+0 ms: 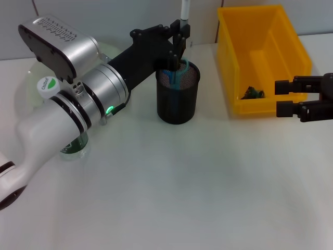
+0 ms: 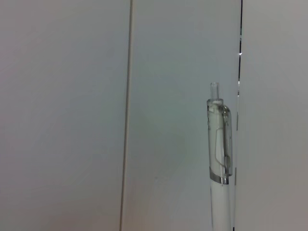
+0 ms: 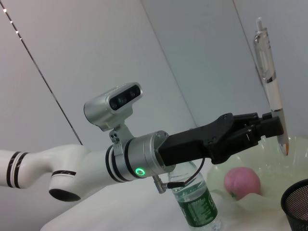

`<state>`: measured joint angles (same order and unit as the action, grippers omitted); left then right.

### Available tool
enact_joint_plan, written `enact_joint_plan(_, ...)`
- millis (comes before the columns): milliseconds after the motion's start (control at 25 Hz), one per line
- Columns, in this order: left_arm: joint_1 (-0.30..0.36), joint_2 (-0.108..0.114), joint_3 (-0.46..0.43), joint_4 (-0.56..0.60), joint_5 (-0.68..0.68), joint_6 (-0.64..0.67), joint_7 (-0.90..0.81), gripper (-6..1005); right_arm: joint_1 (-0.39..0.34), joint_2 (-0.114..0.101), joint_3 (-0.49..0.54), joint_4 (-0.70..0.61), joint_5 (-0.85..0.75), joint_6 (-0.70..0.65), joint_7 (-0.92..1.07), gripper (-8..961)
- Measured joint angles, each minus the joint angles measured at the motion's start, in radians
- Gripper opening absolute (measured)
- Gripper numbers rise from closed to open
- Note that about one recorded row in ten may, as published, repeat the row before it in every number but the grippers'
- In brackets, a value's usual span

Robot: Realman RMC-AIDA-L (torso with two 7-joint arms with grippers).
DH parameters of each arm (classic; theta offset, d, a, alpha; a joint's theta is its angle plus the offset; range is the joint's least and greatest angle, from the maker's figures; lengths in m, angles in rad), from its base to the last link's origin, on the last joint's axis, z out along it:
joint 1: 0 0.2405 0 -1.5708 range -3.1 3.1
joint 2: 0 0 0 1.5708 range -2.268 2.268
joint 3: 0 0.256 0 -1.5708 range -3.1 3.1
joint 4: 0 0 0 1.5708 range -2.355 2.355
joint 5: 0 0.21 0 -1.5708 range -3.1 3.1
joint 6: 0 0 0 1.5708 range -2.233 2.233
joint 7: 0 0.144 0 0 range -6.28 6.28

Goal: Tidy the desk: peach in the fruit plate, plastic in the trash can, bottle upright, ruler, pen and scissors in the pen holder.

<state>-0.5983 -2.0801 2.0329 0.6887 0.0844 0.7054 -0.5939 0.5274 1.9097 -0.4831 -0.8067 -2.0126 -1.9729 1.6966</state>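
— Where was the pen (image 1: 184, 11)?
— The left pincer (image 1: 177, 44) gripped it upright, just above the black pen holder (image 1: 178, 97).
— What stood around?
— The bottle (image 3: 196, 202) upright under that arm, the peach (image 3: 242, 182) on its plate (image 3: 269, 183), the yellow bin (image 1: 261, 57). The right pincer (image 1: 284, 98) waited open beside the bin.

Only one bit of print is showing up: a round white bottle cap with a green leaf mark beside the left arm in the head view, carrying a short word too small to read. The green label (image 3: 196, 204) is wrapping the bottle (image 3: 197, 202) in the right wrist view, its fine white print staying illegible. Nothing else is offering text.
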Motion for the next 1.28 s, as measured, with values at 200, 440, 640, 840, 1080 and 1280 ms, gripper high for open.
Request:
enact_joint_plan(200,-0.001,0.000,0.001,0.000,0.000,0.002,0.003,135,0.002,0.000,0.000,0.000,0.000,0.001,0.000,811)
enact_joint_plan(440,-0.002,0.000,0.004,-0.012,0.000,0.043,0.005,210,0.002,0.000,0.000,0.001,0.000,0.001,0.000,811)
enact_joint_plan(640,-0.003,0.000,0.004,-0.015,0.000,0.056,0.005,350,0.002,0.000,0.000,0.001,0.000,0.000,0.001,811)
enact_joint_plan(840,-0.003,0.000,0.004,-0.015,0.000,0.067,0.003,479,0.002,0.000,0.001,0.001,0.000,0.000,0.003,811)
enact_joint_plan(1080,0.034,0.020,0.006,0.096,0.158,0.046,-0.237,616,0.002,-0.003,0.002,0.001,0.001,-0.005,0.006,811)
enact_joint_plan(1280,0.142,0.056,-0.100,0.299,0.686,0.045,-0.737,618,-0.003,-0.017,0.001,0.000,-0.001,-0.033,0.019,811)
